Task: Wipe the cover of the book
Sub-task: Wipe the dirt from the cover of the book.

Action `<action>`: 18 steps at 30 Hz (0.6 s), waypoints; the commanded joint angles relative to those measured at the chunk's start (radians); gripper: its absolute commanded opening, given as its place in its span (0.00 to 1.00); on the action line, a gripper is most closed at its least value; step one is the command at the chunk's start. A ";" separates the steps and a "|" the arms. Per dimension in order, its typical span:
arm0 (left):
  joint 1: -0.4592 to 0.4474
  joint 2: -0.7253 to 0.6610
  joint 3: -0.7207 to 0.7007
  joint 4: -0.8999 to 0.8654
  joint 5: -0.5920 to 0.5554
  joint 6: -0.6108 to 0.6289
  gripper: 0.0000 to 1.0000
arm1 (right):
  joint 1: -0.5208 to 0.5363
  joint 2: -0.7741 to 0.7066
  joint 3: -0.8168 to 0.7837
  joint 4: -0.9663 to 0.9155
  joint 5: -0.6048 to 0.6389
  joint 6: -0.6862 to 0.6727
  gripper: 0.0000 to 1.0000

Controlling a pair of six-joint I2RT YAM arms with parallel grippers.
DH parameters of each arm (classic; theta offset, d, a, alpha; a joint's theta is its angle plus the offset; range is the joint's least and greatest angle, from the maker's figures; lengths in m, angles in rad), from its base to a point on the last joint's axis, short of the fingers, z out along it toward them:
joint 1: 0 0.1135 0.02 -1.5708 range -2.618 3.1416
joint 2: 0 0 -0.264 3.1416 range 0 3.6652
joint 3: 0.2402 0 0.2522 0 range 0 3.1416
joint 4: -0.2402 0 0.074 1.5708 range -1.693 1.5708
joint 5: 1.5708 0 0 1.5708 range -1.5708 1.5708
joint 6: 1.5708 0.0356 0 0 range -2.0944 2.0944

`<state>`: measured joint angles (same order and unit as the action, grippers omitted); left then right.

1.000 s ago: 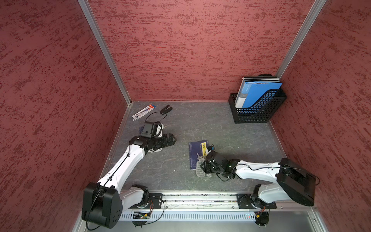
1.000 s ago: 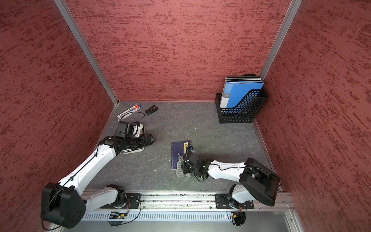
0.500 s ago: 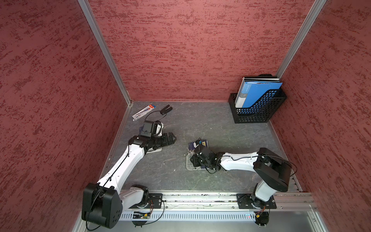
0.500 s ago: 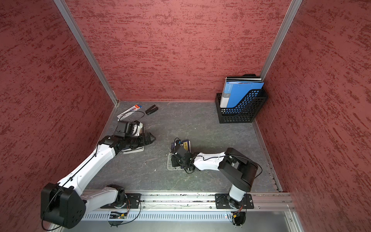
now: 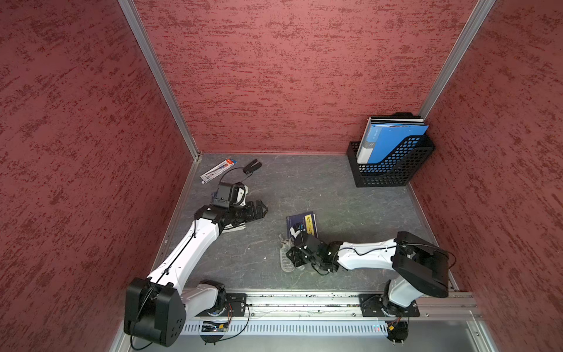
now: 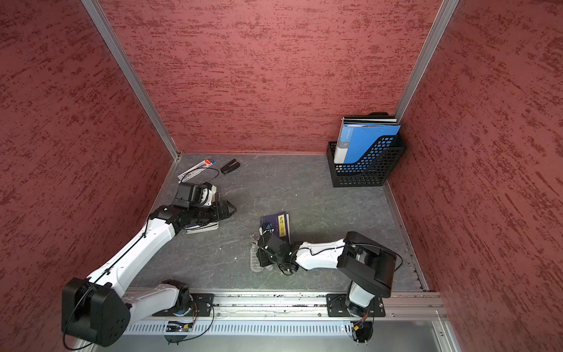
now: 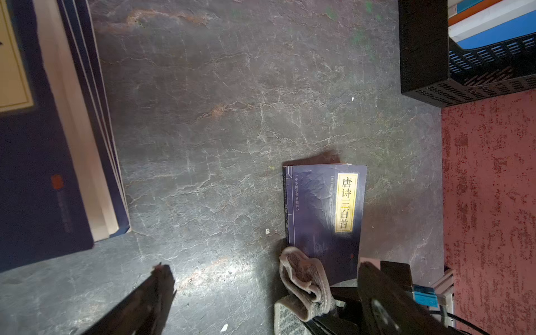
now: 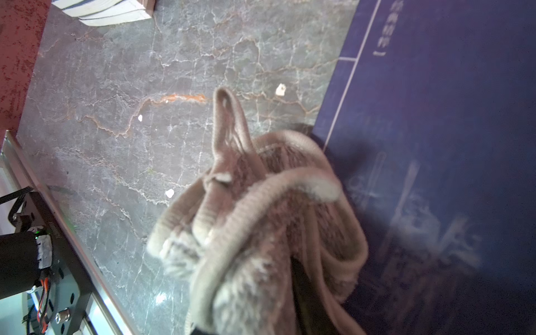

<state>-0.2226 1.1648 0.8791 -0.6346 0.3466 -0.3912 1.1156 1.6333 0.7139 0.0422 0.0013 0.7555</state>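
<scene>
Grey marbled tabletop [image 5: 335,195], centre: right fingers [image 5: 295,255] clamped on crumpled beige cloth [image 8: 261,220], overlapping front corner of dark-blue paperback book [image 7: 322,208]; left fingers [image 7: 150,298] spread apart.

We see a gray table [image 5: 335,195] with a blue book [image 5: 301,222] lying flat near the middle and a cloth [image 5: 286,265] at its near corner. A pile of books [image 6: 202,227] lies at the left. A pen pack [image 5: 217,170] and a black clip [image 5: 252,166] lie in the back left corner, and a black basket [image 5: 393,175] stands back right.
</scene>
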 commanded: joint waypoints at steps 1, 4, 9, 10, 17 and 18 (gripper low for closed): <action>0.002 0.009 0.023 0.001 -0.002 0.009 1.00 | 0.005 0.059 -0.056 -0.199 -0.045 0.027 0.28; 0.003 0.006 0.024 -0.003 -0.006 0.011 1.00 | -0.058 0.066 -0.055 -0.185 -0.035 0.011 0.28; 0.003 -0.007 0.017 -0.010 -0.014 0.014 1.00 | -0.197 0.092 -0.009 -0.163 -0.035 -0.094 0.28; 0.003 -0.011 0.015 -0.013 -0.015 0.014 1.00 | -0.222 0.110 0.020 -0.165 -0.037 -0.127 0.28; 0.005 -0.045 -0.001 -0.015 -0.019 0.007 1.00 | -0.326 0.300 0.290 -0.211 -0.069 -0.295 0.29; 0.005 -0.050 -0.004 -0.015 -0.019 0.006 1.00 | -0.332 0.318 0.314 -0.217 -0.071 -0.306 0.28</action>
<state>-0.2226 1.1469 0.8791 -0.6395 0.3340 -0.3916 0.8051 1.8610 1.0027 -0.0055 -0.0776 0.5396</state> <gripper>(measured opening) 0.997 0.284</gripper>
